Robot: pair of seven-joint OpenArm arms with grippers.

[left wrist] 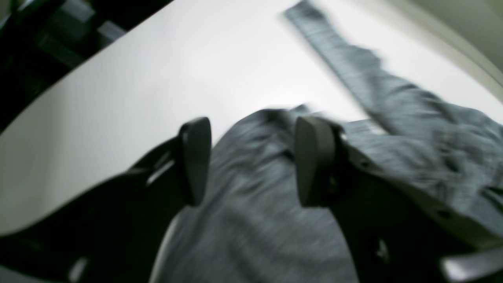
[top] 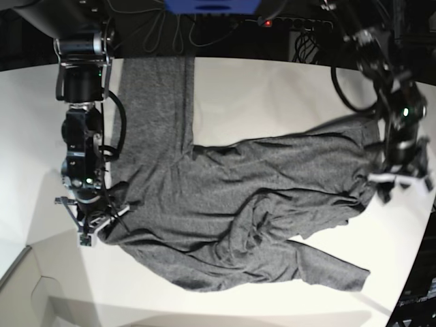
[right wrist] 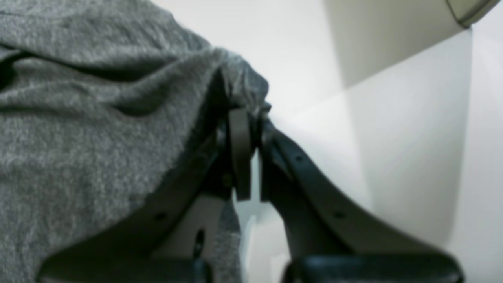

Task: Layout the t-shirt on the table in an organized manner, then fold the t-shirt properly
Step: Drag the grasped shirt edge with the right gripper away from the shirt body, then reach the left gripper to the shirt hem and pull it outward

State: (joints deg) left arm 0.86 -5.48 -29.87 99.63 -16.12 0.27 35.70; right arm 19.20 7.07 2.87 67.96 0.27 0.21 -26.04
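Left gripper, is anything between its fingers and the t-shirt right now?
Nothing visible. The left gripper hangs open directly over the t-shirt, with only grey cloth showing between its fingers, at the shirt's edge on the table.

Bright even light, blurred wrist views, soft shadows, fisheye-bent base edges

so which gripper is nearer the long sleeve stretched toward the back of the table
Right. The right gripper grips the t-shirt just below that sleeve; the left gripper is across the table, open.
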